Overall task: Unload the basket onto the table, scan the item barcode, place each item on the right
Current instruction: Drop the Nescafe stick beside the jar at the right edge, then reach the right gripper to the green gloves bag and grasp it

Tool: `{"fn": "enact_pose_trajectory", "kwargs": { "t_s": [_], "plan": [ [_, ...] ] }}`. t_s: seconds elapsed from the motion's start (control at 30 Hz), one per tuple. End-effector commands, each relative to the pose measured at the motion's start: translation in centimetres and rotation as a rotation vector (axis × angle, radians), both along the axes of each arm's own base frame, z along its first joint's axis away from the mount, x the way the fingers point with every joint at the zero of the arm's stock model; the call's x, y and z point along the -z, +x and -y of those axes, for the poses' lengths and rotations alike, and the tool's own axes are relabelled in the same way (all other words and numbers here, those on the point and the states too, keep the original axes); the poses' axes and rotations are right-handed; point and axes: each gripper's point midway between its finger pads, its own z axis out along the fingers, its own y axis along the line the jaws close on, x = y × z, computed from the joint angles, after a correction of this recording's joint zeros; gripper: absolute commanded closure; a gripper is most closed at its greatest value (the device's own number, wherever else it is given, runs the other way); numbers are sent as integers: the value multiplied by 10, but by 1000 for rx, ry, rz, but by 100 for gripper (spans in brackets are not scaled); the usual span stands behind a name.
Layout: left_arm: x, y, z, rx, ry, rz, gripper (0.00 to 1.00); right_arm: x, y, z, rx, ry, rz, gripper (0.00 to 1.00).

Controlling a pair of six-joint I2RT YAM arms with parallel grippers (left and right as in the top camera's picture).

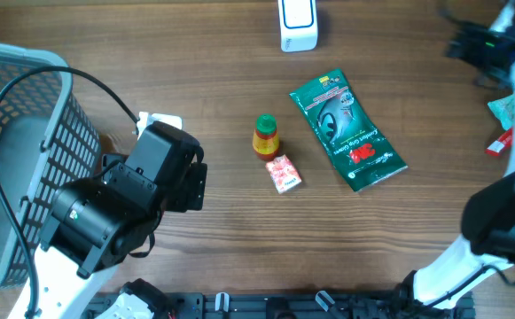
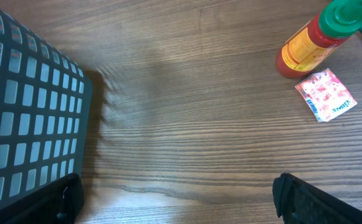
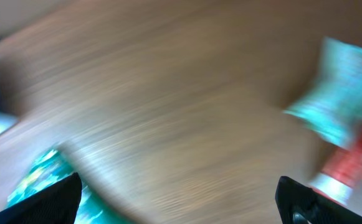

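Observation:
A white barcode scanner (image 1: 298,25) stands at the table's far edge. Near the middle are a green glove bag (image 1: 347,129), a red and yellow bottle (image 1: 266,137) with a green cap, and a small pink packet (image 1: 284,173). In the left wrist view the bottle (image 2: 311,43) and pink packet (image 2: 326,94) lie at the upper right. My left gripper (image 2: 177,196) is open over bare wood beside the basket. My right gripper (image 3: 177,193) is open and empty, its view blurred, with the green bag (image 3: 37,180) at its left.
A grey plastic basket (image 1: 22,151) fills the left side, its wall (image 2: 25,118) close to my left fingers. A teal packet (image 1: 503,108) and a red item (image 1: 500,142) lie at the right edge. A white object (image 1: 161,121) sits behind the left arm.

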Motion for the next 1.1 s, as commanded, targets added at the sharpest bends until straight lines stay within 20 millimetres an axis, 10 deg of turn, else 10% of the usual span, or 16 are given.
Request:
{"fn": "enact_pose_trajectory", "kwargs": {
  "t_s": [0.0, 0.13, 0.3, 0.77, 0.9, 1.0, 1.07],
  "plan": [
    [-2, 0, -3, -8, 7, 11, 0, 16, -1, -107, -383, 18, -47, 0],
    [-2, 0, -3, -8, 7, 11, 0, 49, -18, -178, -558, -22, -109, 0],
    [-2, 0, -3, -8, 7, 11, 0, 119, -44, -220, -698, -106, -163, 0],
    [-2, 0, -3, -8, 7, 11, 0, 230, -80, -205, -701, -284, -269, 0],
    [-2, 0, -3, -8, 7, 11, 0, 268, -108, -206, -740, -223, -409, 30],
    [-2, 0, -3, -8, 7, 11, 0, 290, -142, -225, -789, -44, -524, 90],
    [-2, 0, -3, -8, 7, 11, 0, 289, -149, -236, -799, 56, -535, 95]
  ]
}}
